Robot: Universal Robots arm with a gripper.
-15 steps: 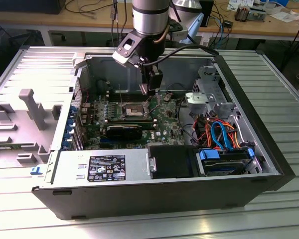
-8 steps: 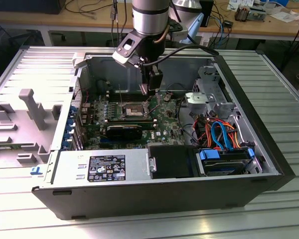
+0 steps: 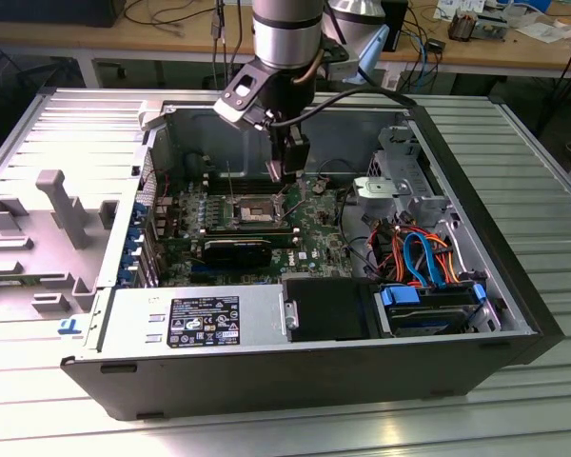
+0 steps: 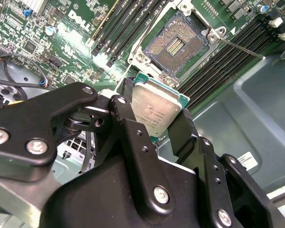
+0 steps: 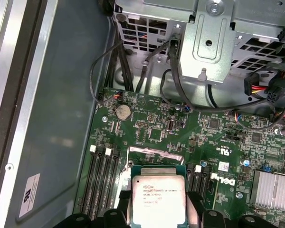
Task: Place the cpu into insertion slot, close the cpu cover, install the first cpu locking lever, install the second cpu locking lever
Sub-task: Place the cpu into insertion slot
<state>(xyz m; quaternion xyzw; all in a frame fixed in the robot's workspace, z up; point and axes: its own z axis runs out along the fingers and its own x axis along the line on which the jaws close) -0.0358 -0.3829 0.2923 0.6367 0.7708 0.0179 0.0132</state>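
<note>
Second wrist view shows the jaws squeezing the cpu by two of its edges, likely to keep it flat; the cpu hangs in the air near the insertion slot, not in it; the slot lies open, ready for it.

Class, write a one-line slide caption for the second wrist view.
Gripper holds the cpu by its edges near the empty insertion slot on the green motherboard.

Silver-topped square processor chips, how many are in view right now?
1. The silver-grey square cpu is gripped by the black gripper, apart from the empty silver-rimmed insertion slot.
</note>
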